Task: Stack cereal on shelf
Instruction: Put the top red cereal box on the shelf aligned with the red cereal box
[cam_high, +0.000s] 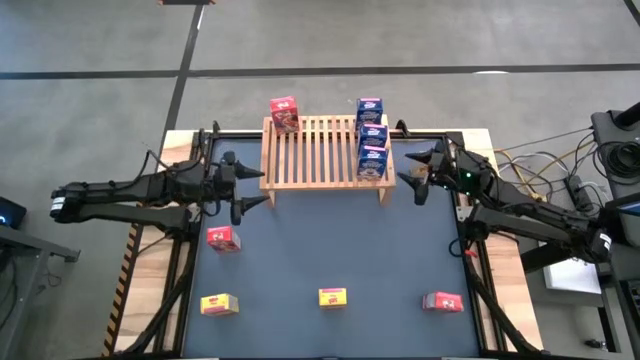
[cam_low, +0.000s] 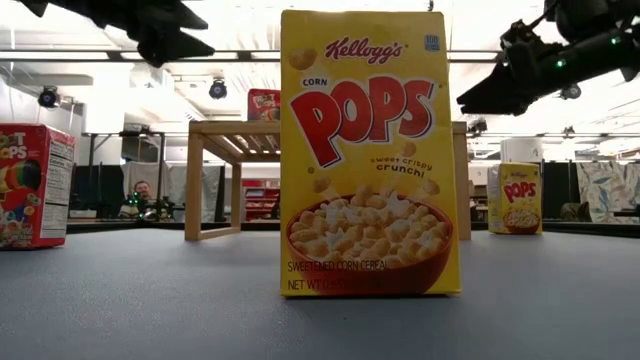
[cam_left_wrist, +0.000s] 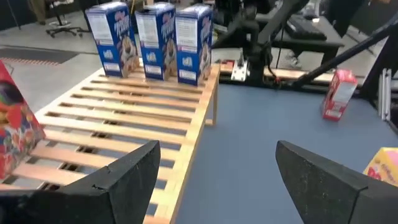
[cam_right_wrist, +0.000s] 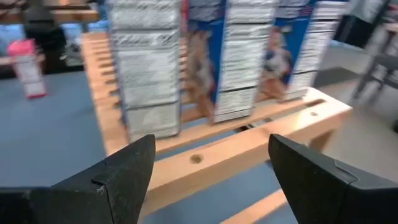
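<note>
The wooden slatted shelf (cam_high: 318, 152) stands on its short legs at the table's far middle. Three blue cereal boxes (cam_high: 372, 135) stand upright in a row at its right end, also seen as blue boxes (cam_left_wrist: 155, 40) in the left wrist view. One red box (cam_high: 284, 113) stands at its far left corner. My left gripper (cam_high: 252, 187) hovers open and empty by the shelf's near left corner. My right gripper (cam_high: 411, 170) hovers open and empty just right of the blue boxes (cam_right_wrist: 211, 56). On the table are a red box (cam_high: 222, 238), a second red box (cam_high: 442, 302) and three yellow boxes (cam_high: 219, 304) (cam_high: 333, 296).
In the low view a yellow box (cam_low: 368, 150) stands upright close to the camera, with a red box (cam_low: 30, 185) to its left and a smaller yellow box (cam_low: 518, 198) to its right. The shelf's middle slats (cam_left_wrist: 124, 118) are bare. Cables lie beyond the table's right edge (cam_high: 560, 185).
</note>
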